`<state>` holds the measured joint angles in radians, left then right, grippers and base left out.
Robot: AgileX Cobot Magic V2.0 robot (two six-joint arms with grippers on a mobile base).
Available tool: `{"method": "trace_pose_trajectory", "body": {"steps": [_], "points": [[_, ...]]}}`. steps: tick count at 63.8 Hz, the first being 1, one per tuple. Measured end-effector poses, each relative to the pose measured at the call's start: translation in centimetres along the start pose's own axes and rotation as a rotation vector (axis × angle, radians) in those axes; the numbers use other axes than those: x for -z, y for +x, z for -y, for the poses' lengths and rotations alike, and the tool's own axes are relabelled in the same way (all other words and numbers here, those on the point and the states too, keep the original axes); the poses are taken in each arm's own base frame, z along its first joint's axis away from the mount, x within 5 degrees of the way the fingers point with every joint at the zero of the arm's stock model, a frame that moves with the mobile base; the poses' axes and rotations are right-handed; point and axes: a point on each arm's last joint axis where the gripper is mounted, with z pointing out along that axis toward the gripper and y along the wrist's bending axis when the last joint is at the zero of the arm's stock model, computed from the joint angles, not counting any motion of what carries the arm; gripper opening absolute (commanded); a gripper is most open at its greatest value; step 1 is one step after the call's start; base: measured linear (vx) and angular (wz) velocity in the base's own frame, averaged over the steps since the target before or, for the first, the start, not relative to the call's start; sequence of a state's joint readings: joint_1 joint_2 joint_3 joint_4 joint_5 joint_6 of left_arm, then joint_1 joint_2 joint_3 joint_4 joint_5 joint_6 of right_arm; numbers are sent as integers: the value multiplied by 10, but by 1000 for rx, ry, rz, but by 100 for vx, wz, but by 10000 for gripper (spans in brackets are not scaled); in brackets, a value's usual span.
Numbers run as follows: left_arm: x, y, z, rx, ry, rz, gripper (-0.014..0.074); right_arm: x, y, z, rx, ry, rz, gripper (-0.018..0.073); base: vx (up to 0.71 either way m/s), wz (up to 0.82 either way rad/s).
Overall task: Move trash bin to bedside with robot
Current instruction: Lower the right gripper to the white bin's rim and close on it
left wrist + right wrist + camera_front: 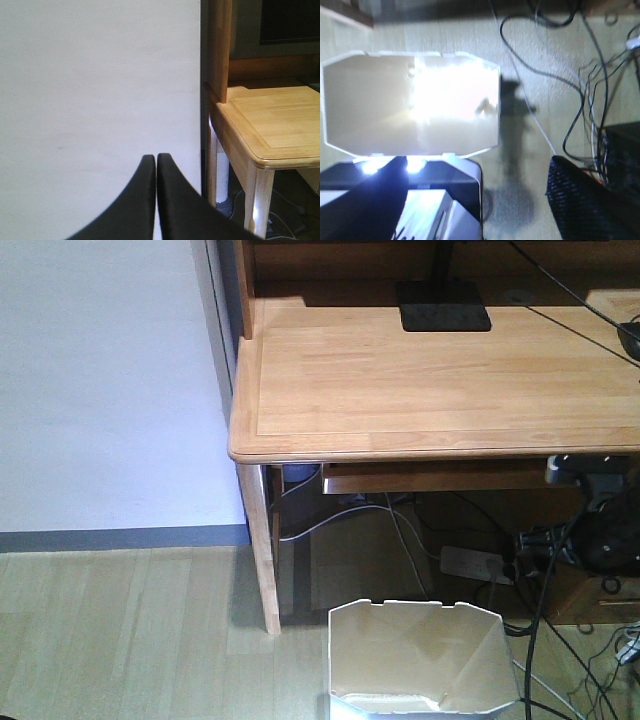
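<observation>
The trash bin (pixel 420 665) is standing mouth-up before the counter (pixel 420 390), long axis lying along its front edge, floor (pixel 120 640) opening left of its leg (pixel 262 550); left end effector (pixel 156 159) sitting pinched together, right end effector (pixel 470 172) gaping apart.

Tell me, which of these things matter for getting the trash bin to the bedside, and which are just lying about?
For the job:
- trash bin
- right claw, open, near the bin
- left claw, shut, facing the wall
- the bed is not in view

Just lying about:
- wooden desk
- monitor stand
- power strip
- floor cables
</observation>
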<state>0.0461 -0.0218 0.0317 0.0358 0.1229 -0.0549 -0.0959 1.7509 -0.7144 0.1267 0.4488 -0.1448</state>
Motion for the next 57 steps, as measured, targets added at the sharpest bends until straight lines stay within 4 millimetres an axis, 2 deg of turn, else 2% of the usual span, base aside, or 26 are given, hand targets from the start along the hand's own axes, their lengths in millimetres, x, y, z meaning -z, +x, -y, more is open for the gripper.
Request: {"method": "trace_pose_trajectory", "body": {"steps": [20, 28, 35, 43, 57], "points": [[0, 0, 0, 0, 0, 0, -6, -98, -19, 6, 117, -27, -110, 539, 0, 0], [0, 0, 0, 0, 0, 0, -6, -137, -20, 9, 136, -29, -162, 539, 0, 0], [0, 0, 0, 0, 0, 0, -6, -169, -13, 11, 132, -22, -192, 539, 0, 0], [0, 0, 0, 0, 0, 0, -6, -205, 3, 16, 119, -13, -236, 539, 0, 0], [0, 0, 0, 0, 0, 0, -6, -255, 22, 35, 56, -16, -303, 539, 0, 0]]}}
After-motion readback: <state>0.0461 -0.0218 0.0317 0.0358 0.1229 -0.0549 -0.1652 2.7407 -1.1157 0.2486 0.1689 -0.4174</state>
